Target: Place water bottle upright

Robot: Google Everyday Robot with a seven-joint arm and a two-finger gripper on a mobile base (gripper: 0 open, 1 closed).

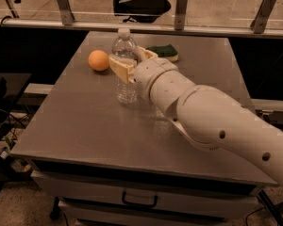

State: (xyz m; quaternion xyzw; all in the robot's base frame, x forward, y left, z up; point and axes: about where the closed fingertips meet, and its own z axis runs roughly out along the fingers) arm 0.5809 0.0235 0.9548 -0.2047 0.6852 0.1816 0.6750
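Note:
The water bottle is a clear ribbed plastic bottle with a white cap. It stands upright on the grey table, left of centre. My gripper is at the bottle's upper body, with its tan fingers on either side of the bottle. The white arm reaches in from the lower right and hides the bottle's right side.
An orange lies on the table just left of the bottle. A green and yellow sponge lies behind the gripper near the far edge. A railing and an office chair stand beyond the table. A drawer sits under the front edge.

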